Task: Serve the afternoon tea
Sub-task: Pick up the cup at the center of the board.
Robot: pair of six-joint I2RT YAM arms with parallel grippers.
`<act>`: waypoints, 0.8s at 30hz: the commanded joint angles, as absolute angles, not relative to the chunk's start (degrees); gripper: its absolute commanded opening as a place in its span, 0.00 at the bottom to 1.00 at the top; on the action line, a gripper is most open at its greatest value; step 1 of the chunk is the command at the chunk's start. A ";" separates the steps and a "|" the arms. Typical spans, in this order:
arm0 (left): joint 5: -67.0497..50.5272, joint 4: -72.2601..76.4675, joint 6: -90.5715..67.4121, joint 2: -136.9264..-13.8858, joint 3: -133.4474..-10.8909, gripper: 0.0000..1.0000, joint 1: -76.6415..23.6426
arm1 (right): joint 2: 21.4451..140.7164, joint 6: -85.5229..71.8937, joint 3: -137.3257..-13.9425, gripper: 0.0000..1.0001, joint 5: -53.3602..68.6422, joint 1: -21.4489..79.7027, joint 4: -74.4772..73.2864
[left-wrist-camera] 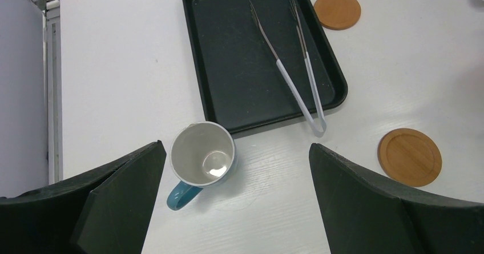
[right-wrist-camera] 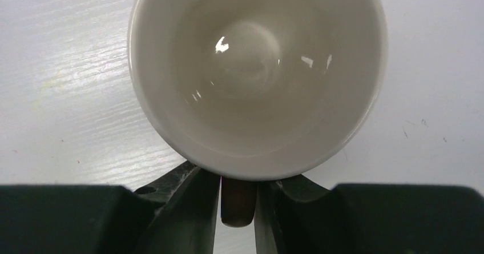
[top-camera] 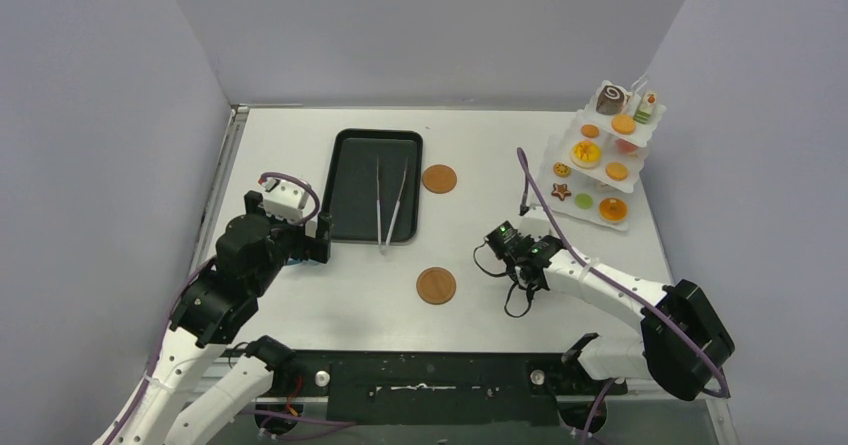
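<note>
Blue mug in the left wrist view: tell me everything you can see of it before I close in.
The blue mug stands upright and empty on the white table. It looks like glossy ceramic: white inside with a glint on the bottom, blue outside, and a blue loop handle pointing towards the camera and a little left. It sits by the near corner of the black tray; whether they touch I cannot tell. The left fingers stand wide open on either side, not gripping it.
</note>
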State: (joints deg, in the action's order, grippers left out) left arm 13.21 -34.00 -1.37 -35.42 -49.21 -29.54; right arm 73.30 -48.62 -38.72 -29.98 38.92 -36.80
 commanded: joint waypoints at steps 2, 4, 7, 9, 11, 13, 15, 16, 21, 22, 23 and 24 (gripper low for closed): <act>12.48 -30.63 -1.79 -35.55 -49.99 0.97 -29.66 | 73.59 -46.23 -39.84 0.22 -31.52 38.45 -33.39; 12.48 -30.66 -1.76 -35.54 -49.98 0.97 -29.70 | 73.25 -45.62 -39.66 0.19 -31.22 38.50 -33.18; 12.55 -30.67 -1.67 -35.51 -50.01 0.97 -29.70 | 72.39 -44.18 -39.56 0.12 -30.76 38.47 -32.99; 12.57 -30.68 -1.69 -35.46 -49.96 0.97 -29.66 | 71.39 -42.58 -39.83 0.01 -30.28 38.47 -32.80; 12.57 -30.60 -1.64 -35.42 -49.89 0.97 -29.71 | 70.12 -41.14 -40.27 0.00 -29.64 38.50 -32.57; 12.57 -30.67 -1.64 -35.51 -49.92 0.97 -29.71 | 68.60 -39.87 -40.66 0.00 -28.94 38.58 -32.08; 12.65 -30.67 -1.60 -35.52 -49.89 0.97 -29.71 | 66.93 -38.70 -40.98 0.00 -28.14 38.65 -31.21; 12.72 -30.67 -1.58 -35.44 -49.90 0.97 -29.69 | 66.19 -38.08 -41.04 0.00 -27.63 38.67 -30.61; 12.74 -30.67 -1.55 -35.42 -49.85 0.97 -29.62 | 63.65 -35.01 -40.87 0.00 -23.27 38.67 -25.08; 12.73 -30.67 -1.52 -35.38 -49.91 0.97 -29.62 | 63.70 -34.51 -40.95 0.00 -22.15 38.67 -23.71; 12.67 -30.67 -1.50 -35.38 -49.89 0.97 -29.64 | 63.95 -34.11 -41.14 0.00 -21.03 38.62 -22.38; 12.66 -30.67 -1.49 -35.35 -49.85 0.97 -29.62 | 64.47 -33.70 -41.61 0.00 -20.17 38.56 -21.31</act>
